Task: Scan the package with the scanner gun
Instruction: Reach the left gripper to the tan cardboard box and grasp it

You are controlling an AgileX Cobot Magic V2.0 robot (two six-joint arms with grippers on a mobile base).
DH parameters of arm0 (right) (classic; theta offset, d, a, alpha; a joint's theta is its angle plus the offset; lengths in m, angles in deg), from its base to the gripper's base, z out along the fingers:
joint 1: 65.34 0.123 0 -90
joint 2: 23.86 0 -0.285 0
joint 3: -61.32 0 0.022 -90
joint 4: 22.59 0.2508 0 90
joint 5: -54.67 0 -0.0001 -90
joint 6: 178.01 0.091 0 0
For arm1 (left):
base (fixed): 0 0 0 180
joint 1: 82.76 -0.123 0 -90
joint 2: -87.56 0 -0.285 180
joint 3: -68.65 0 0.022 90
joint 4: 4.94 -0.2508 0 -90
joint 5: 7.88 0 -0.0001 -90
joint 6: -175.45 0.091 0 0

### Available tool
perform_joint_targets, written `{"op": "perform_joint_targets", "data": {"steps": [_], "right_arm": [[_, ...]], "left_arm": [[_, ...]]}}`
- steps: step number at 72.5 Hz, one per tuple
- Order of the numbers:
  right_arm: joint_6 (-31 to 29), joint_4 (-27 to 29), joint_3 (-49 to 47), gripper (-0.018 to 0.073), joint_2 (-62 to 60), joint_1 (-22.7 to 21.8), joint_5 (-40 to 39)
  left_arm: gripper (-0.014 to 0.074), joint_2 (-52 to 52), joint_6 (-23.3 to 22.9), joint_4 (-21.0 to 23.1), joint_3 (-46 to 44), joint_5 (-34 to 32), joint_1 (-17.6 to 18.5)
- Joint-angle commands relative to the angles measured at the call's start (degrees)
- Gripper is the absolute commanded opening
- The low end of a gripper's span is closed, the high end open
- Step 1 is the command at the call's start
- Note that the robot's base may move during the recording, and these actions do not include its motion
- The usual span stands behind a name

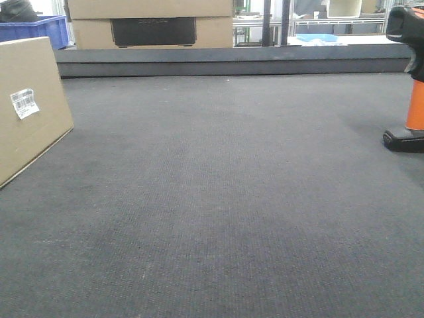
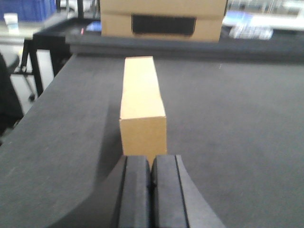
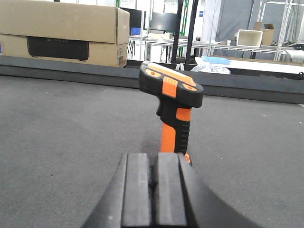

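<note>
Tan cardboard package (image 1: 30, 112) with a white barcode label (image 1: 24, 103) on its face, at left edge of front view, partly cut off. Orange-and-black scanner gun (image 1: 411, 79) upright at right edge, head clipped by frame. Left gripper (image 2: 152, 164) clenched on nothing, just short of the package's narrow end. Right gripper (image 3: 154, 164) clenched too, hiding the scanner gun's base.
</note>
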Motion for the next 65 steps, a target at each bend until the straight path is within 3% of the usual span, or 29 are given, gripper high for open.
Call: {"op": "perform_joint_targets", "data": {"steps": [1, 30, 49, 65], "right_arm": [[-0.1, -0.3, 0.0, -0.0168, -0.2, -0.1, -1.3], [-0.1, -0.3, 0.0, -0.0168, -0.2, -0.1, -1.3], [-0.1, -0.3, 0.0, -0.0168, -0.2, -0.1, -1.3], [-0.1, -0.3, 0.0, -0.0168, -0.2, -0.1, -1.3]], "left_arm": [[-0.0111, -7.6, -0.1, -1.3, -4.8, 2.6, 0.0], [-0.0111, -38.2, -0.1, -1.7, -25.0, 4.0, 0.0], [-0.0111, -52.6, -0.1, -1.2, -42.5, 18.5, 0.0], [-0.0111, -63.0, -0.1, -1.7, -52.2, 25.6, 0.0]]}}
